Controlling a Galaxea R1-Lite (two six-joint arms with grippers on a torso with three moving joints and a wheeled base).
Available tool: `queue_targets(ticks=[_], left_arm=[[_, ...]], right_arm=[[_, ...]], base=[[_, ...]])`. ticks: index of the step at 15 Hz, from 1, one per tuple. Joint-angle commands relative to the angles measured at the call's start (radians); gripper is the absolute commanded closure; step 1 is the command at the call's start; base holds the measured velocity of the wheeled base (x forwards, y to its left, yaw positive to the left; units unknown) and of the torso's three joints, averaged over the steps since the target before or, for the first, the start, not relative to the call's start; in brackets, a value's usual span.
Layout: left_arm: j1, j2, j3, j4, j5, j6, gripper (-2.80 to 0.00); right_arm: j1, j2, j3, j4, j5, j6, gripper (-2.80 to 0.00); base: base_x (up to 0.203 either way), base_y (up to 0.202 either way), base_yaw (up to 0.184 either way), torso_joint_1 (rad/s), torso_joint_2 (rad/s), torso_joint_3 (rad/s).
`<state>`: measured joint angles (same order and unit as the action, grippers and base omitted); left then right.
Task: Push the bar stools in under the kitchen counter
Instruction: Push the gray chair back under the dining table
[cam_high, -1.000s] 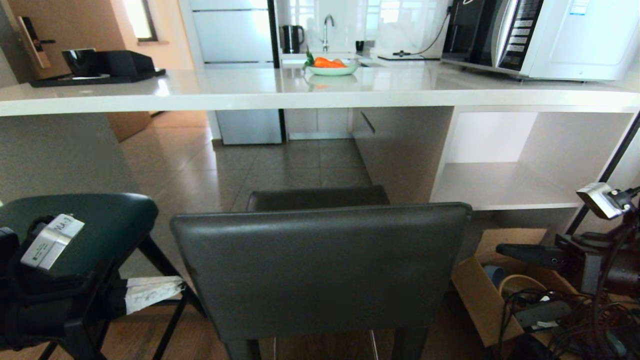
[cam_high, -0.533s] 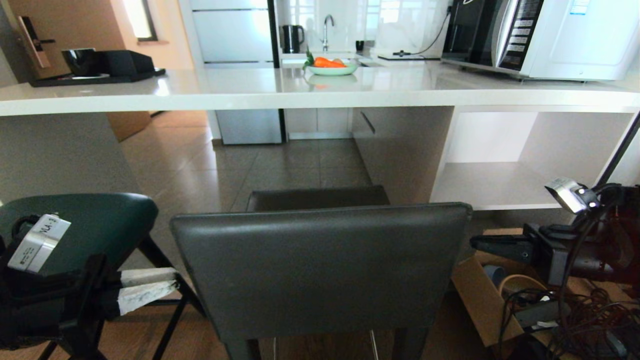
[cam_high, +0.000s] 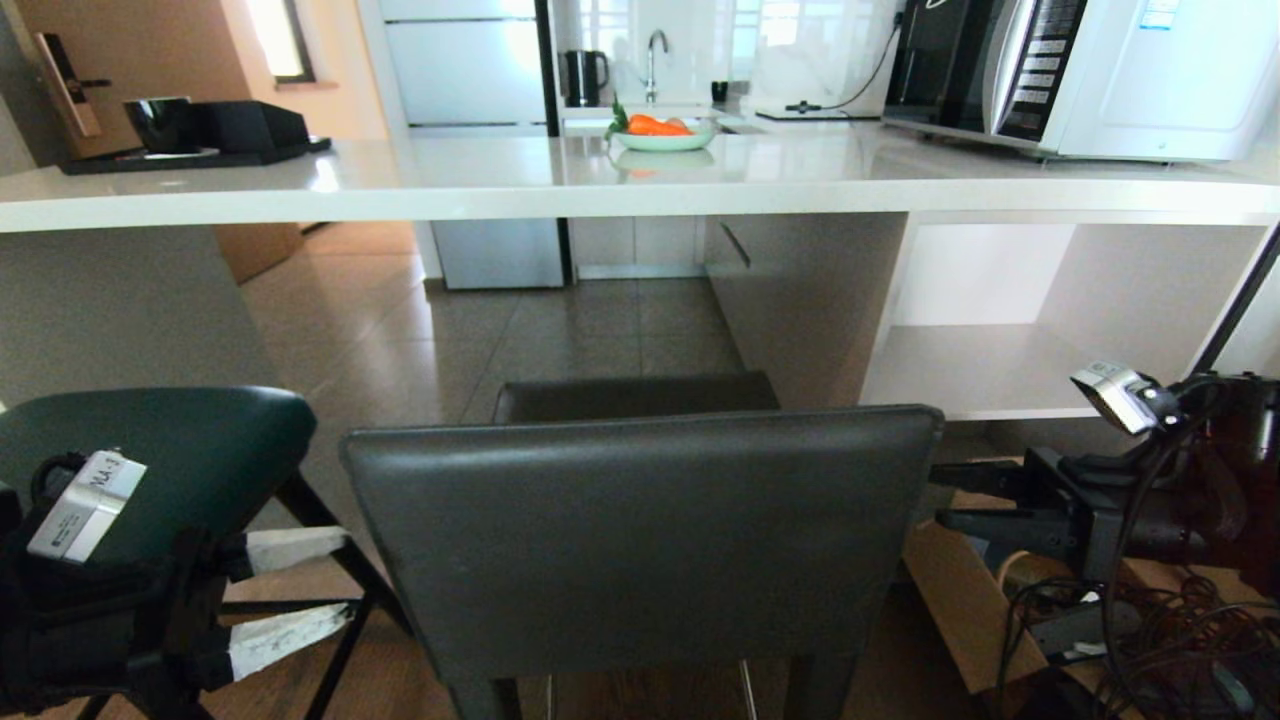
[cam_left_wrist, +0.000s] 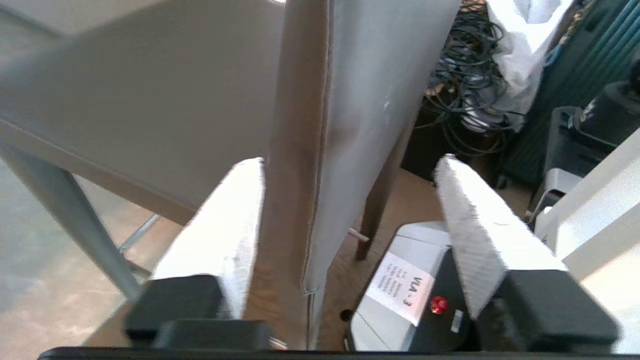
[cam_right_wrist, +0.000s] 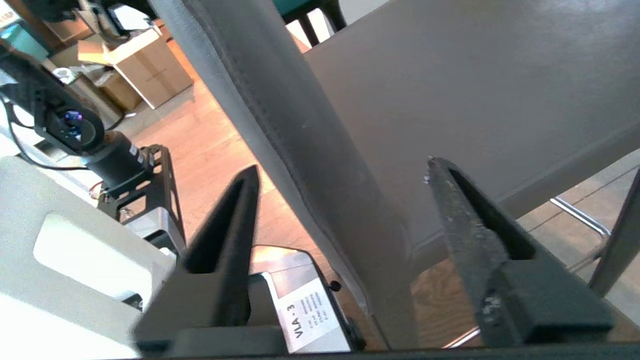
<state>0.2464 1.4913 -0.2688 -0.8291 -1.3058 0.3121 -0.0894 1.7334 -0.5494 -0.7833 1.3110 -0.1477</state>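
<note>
Head view: grey stool (cam_high: 640, 540) backrest facing robot, upright.

A home kitchen is being shown: stone counter (cam_high: 520, 180), microwave (cam_high: 1090, 70), kettle (cam_high: 584, 77), sink tap (cam_high: 655, 45), fridge (cam_high: 465, 70), tiled floor (cam_high: 560, 330).

The glossy white stone table (cam_high: 480, 180) carries a pale green bowl of orange carrots (cam_high: 664, 133), a black tray with dark boxes (cam_high: 200, 135) and a white microwave (cam_high: 1100, 70), while the two stools stand on the tiled and wooden floor (cam_high: 560, 330).
</note>
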Motion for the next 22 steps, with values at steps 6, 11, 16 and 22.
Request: queue_targets(ticks=[6, 11, 16, 22], left_arm=[[-0.078, 0.169, -0.071, -0.007, 0.002, 0.002, -2.80], [-0.140, 0.205, -0.133, -0.007, 0.005, -0.019, -2.80], [-0.249, 0.227, -0.188, -0.006, 0.004, -0.020, -2.80], [-0.265, 0.313, -0.291, -0.007, -0.010, -0.015, -2.80]], right_arm=[[0.088, 0.019, 0.000, 0.012, 0.062, 0.017, -2.80], [0.156, 0.060, -0.019, 0.010, 0.057, 0.026, -2.80], [0.213, 0.082, -0.062, 0.010, 0.057, 0.025, -2.80], [0.329, 0.138, -0.123, 0.007, 0.060, 0.024, -2.80]], base=[[0.000, 0.000, 0.000, 0.000, 0.00, 0.000], [0.000, 0.000, 0.000, 0.000, 0.00, 0.000], [0.000, 0.000, 0.000, 0.000, 0.00, 0.000], [0.000, 0.000, 0.000, 0.000, 0.00, 0.000]])
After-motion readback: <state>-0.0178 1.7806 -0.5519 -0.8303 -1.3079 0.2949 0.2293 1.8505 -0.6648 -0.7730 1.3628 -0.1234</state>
